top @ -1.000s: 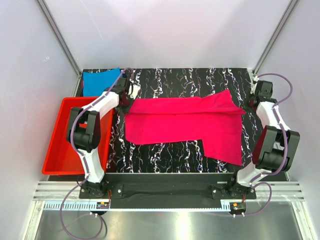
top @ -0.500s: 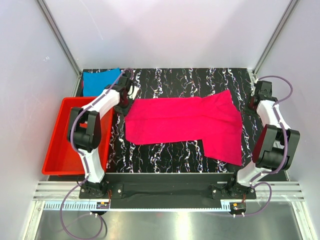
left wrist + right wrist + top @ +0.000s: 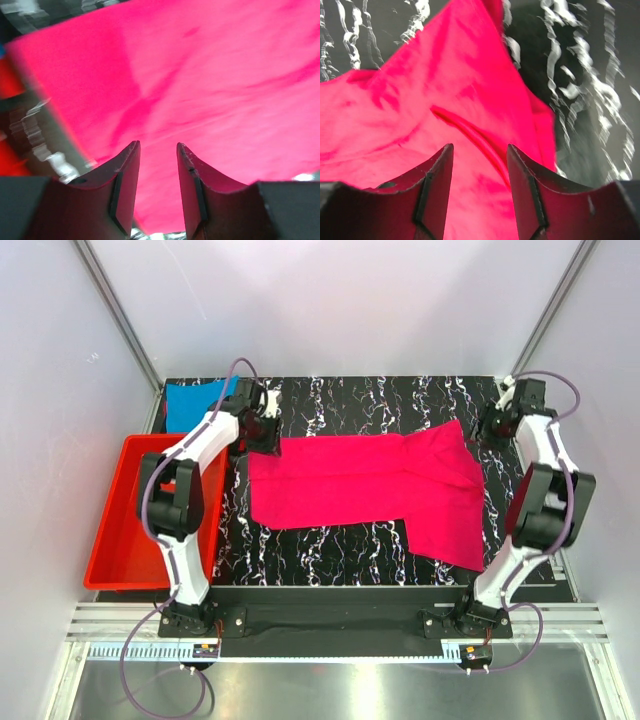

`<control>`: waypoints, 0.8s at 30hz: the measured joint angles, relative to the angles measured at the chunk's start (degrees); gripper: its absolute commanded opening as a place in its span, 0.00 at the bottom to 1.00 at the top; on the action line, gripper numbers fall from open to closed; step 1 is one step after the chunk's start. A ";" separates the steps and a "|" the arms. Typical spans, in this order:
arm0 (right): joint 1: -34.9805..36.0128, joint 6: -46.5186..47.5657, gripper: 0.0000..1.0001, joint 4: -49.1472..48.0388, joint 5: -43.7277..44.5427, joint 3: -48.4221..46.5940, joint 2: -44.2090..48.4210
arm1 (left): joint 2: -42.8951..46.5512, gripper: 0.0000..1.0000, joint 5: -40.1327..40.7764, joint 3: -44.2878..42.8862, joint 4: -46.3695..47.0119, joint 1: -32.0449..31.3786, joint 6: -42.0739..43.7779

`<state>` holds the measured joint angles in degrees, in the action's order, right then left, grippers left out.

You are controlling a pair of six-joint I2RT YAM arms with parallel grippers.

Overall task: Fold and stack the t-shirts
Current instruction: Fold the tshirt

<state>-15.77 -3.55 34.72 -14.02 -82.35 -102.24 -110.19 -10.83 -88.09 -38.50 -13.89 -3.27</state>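
table (image 3: 350, 560): black marbled top, runs off to the right of the red tray (image 3: 115, 540); I'm taking the tray as my reference for everything.
pink t-shirt (image 3: 360, 480): lying flat, its left edge just beside the tray's right wall. Looks already folded into a band, with one flap hanging toward the near edge at the end away from the tray.
long axis: runs sideways, straight away from the tray.
blue t-shirt (image 3: 195, 400): just behind the tray's far edge, partly hidden by my left arm, untouched.
left gripper (image 3: 265, 435): by the tray's far right corner, over the pink shirt's far corner on the tray side. Jaws parted with nothing between them; the wrist view shows pink cloth through the gap. Can't tell if the tips touch it, the view is blurred.
right gripper (image 3: 485, 430): well apart from the tray, at the shirt's far corner on the other end. Jaws spread a bit wider and empty; the pointed corner of the cloth lies ahead of and below the tips.
key relation: one arm at each end of the far long edge, and cloth lies toward the near side from both sets of jaws. Left arm is nearer the tray end, right arm nearer the other.
my read: fold not finished and stacking not started. The next fold probably goes across the long axis, so one end has to be carried over the other.
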 measured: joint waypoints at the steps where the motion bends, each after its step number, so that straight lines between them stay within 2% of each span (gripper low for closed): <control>1: 0.02 0.26 0.54 -0.13 -1.77 -1.86 -2.32 | -0.83 0.40 -2.43 -0.63 0.17 -0.04 -1.31; 7: 0.07 0.72 0.51 -0.72 -6.23 -7.85 -13.29 | -8.76 0.41 -10.36 -6.05 3.72 0.09 -7.10; 16: 0.13 0.24 0.46 -2.38 -6.54 -16.55 -24.65 | -20.39 0.41 -11.72 -15.82 4.17 0.13 -9.75; 21: 0.13 -1.29 0.22 -2.27 -2.43 -20.94 -29.09 | -22.51 0.41 -11.56 -18.47 4.96 0.24 -10.27; 23: 0.13 -2.01 0.19 -2.10 -0.07 -22.12 -29.83 | -23.26 0.42 -11.45 -19.54 5.84 0.31 -10.29; 24: 0.13 -2.58 0.13 -2.08 0.87 -22.47 -29.99 | -23.67 0.42 -11.43 -19.98 6.27 0.35 -10.32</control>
<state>-15.64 -6.13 32.64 -13.15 -104.81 -132.22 -133.86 -22.26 -108.07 -32.23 -13.54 -13.58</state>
